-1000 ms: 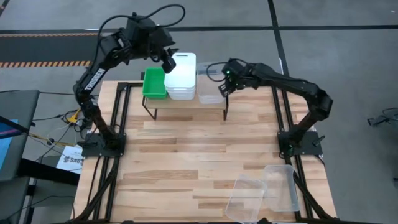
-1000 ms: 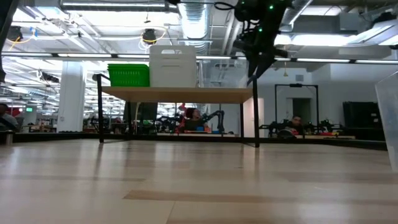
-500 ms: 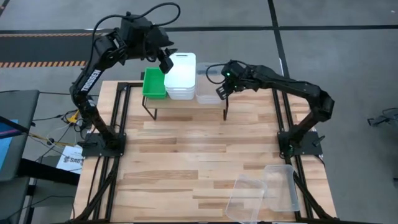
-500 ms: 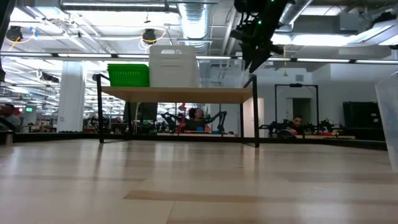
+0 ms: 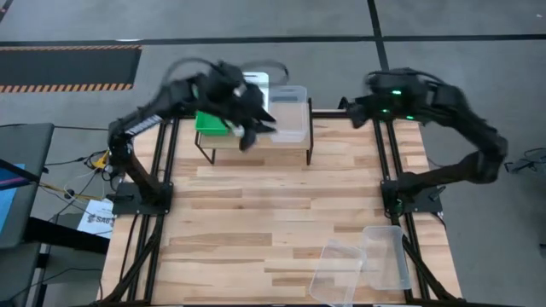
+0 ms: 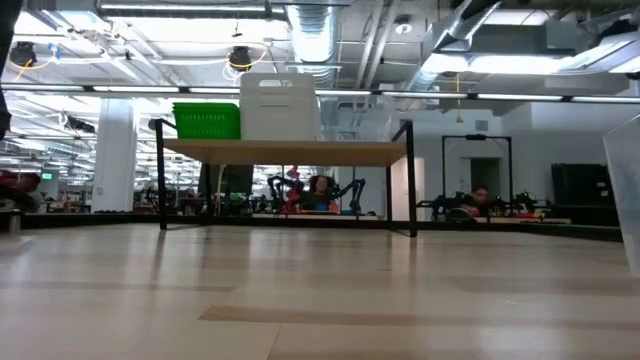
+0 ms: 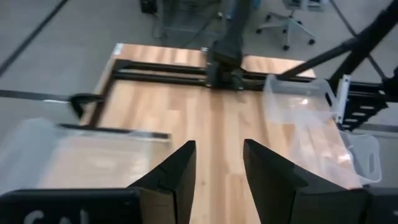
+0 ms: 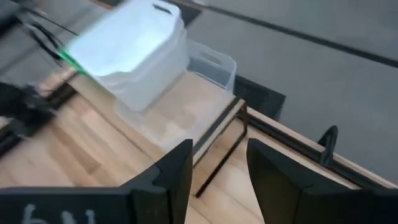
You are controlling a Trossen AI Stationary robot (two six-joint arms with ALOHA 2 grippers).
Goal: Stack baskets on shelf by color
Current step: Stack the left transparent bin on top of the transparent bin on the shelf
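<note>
Both arms between placements, seen from above. The shelf (image 5: 286, 146) stood at the far edge of the surface (image 5: 256, 222) and carried, in a row, the green baskets (image 5: 210, 124), the white baskets (image 5: 256, 80) and one clear basket (image 5: 292, 118). The two loose clear baskets, one (image 5: 386, 254) touching or overlapping the other (image 5: 339, 269), lay on the surface well apart from the shelf, at the edge opposite it and off toward the right arm's side. The long axis of the first ran roughly from that edge toward the shelf; the second was skewed a little from it. The left gripper (image 5: 254, 136) hung over the front of the shelf, apparently just above the white and green baskets, though motion blur left its exact place uncertain. Its fingers (image 7: 174, 174) stood apart with nothing between them, pointing away from the shelf across the surface toward the loose pair. The right gripper (image 5: 345, 107) hovered beside the shelf's clear-basket end, clear of the board. Its fingers (image 8: 174, 171) were likewise parted and empty, and faced the shelf. Both grippers were therefore about equally far from the loose pair. The pair lay on the right arm's side of the shelf, just beyond that arm's base, but the left arm was the one moving toward it for the next pick. A grip across a short wall would suit the baskets' lie. The open slot for them was on top of the clear basket already on the shelf.
</note>
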